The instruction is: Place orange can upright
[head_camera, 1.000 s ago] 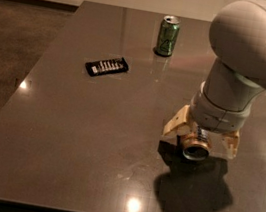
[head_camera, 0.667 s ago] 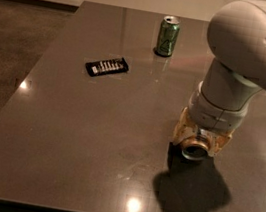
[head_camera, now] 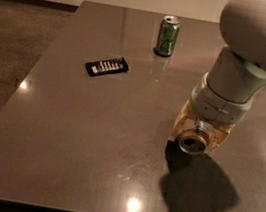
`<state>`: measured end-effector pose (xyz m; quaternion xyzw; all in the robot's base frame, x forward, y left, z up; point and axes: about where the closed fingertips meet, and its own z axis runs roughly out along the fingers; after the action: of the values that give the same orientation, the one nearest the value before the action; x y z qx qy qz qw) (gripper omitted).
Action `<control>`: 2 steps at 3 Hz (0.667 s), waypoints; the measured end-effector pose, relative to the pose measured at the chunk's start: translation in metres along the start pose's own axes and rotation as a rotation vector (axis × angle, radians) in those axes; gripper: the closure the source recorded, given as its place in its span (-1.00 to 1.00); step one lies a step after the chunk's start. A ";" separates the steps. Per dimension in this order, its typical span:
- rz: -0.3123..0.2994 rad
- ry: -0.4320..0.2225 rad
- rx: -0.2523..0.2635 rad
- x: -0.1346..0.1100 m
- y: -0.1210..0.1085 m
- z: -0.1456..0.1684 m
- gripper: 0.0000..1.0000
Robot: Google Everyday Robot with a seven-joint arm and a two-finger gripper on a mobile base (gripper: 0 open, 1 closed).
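Gripper (head_camera: pixel 197 135) is clamping onto the orange can (head_camera: pixel 192 144), which is lying sideways on the table (head_camera: pixel 91 141), so tipping it upright isn't done yet.

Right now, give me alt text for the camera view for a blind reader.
The gripper holds the orange can tipped over, its end facing the camera, close to a dark table. A green can stands upright farther back, a black packet lying left.
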<state>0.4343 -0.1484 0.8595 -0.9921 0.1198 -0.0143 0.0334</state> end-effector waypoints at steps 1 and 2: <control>0.121 -0.033 0.059 -0.005 -0.011 -0.021 1.00; 0.275 -0.143 0.110 -0.007 -0.027 -0.038 1.00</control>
<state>0.4325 -0.1234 0.8992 -0.9616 0.2506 0.0547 0.0977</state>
